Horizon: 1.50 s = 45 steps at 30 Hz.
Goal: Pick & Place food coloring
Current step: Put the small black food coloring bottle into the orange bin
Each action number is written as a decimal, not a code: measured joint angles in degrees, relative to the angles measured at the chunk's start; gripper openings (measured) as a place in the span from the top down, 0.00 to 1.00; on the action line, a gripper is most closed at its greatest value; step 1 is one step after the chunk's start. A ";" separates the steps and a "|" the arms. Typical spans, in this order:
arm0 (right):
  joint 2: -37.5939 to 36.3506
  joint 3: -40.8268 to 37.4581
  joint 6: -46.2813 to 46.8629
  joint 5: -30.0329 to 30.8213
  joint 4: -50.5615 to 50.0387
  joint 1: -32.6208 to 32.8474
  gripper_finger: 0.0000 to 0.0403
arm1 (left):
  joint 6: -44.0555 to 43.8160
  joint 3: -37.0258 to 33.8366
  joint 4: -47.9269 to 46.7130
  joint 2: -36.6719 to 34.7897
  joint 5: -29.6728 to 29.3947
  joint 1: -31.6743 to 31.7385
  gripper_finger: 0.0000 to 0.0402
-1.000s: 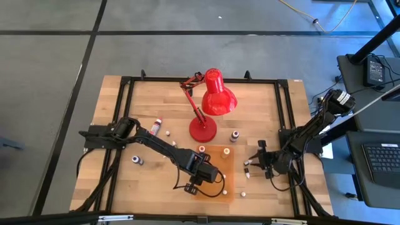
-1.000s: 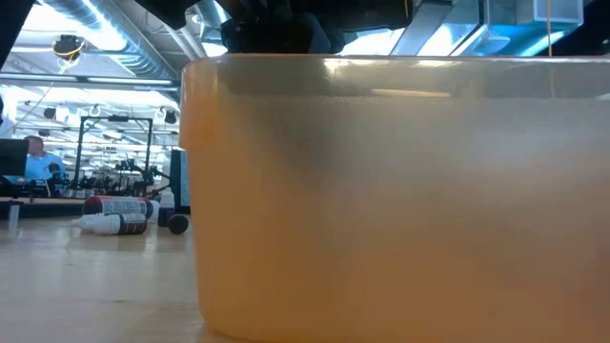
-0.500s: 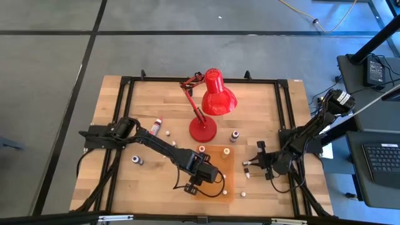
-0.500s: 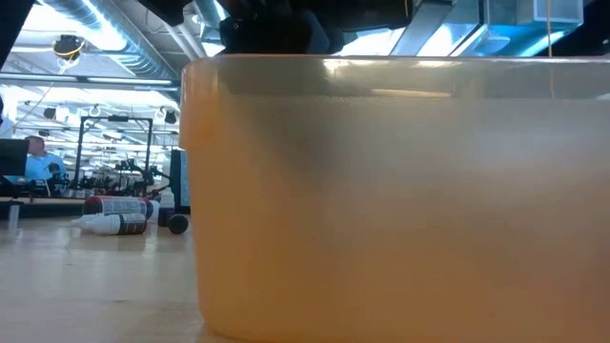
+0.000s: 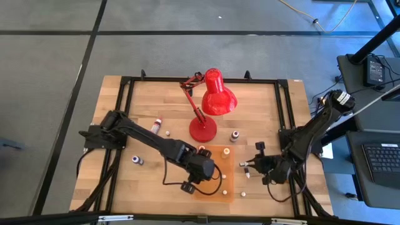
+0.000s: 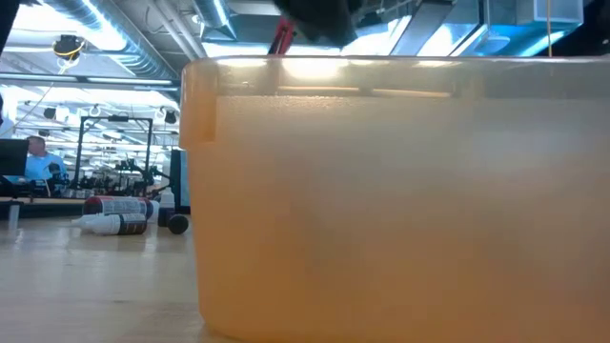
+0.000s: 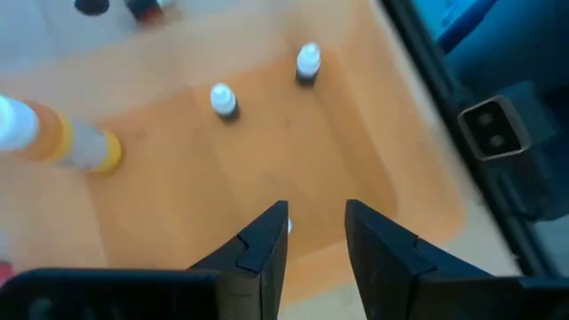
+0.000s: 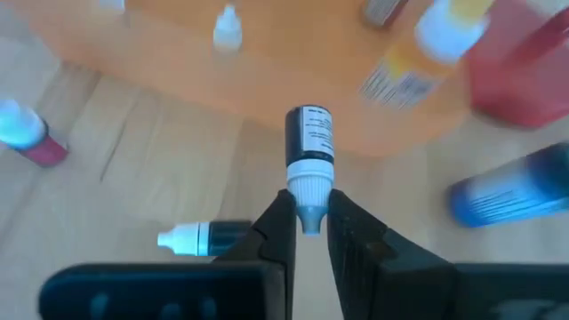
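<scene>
Right of centre in the overhead picture, just off the right edge of the flat translucent orange tray (image 5: 232, 182), grips with the right end effector (image 8: 309, 220) a tiny dark-bodied dropper bottle of food coloring (image 8: 308, 133), fingers closed tight on nothing but its white pointed cap, body sticking out ahead toward the tray. Looks a thin hold: tapered, slick cap, so could squirt out of the pinch or swing about it during a lift, then drop onto the wooden tabletop (image 5: 150, 100) and roll. Could also clip the second dark bottle (image 8: 203, 236) lying on its side just beside the fingers, or the blue-bodied bottle (image 8: 507, 197) at the wrist picture's right. Has the left end effector (image 7: 316, 227) hovering over the tray at lower centre of the overhead picture, fingers somewhat apart, holding nothing, above two upright white-capped bottles (image 7: 222, 100). Risks crowding: both arms close over one tray, so may collide on delivery or knock the standing bottles. Worth minding too the red desk lamp (image 5: 212, 100) near the tray's top edge.
</scene>
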 joint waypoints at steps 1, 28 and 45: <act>0.02 2.83 -0.07 0.06 -3.96 -0.02 0.87 | 0.02 -0.01 0.05 -0.55 0.00 -0.16 0.72; 40.09 54.76 -85.07 10.30 -32.50 -4.70 0.87 | -15.22 -54.15 65.69 -28.08 5.21 -3.43 0.72; 50.54 58.30 -115.25 16.24 -28.84 -7.96 0.87 | -15.31 -55.71 66.16 -28.28 5.26 -4.54 0.73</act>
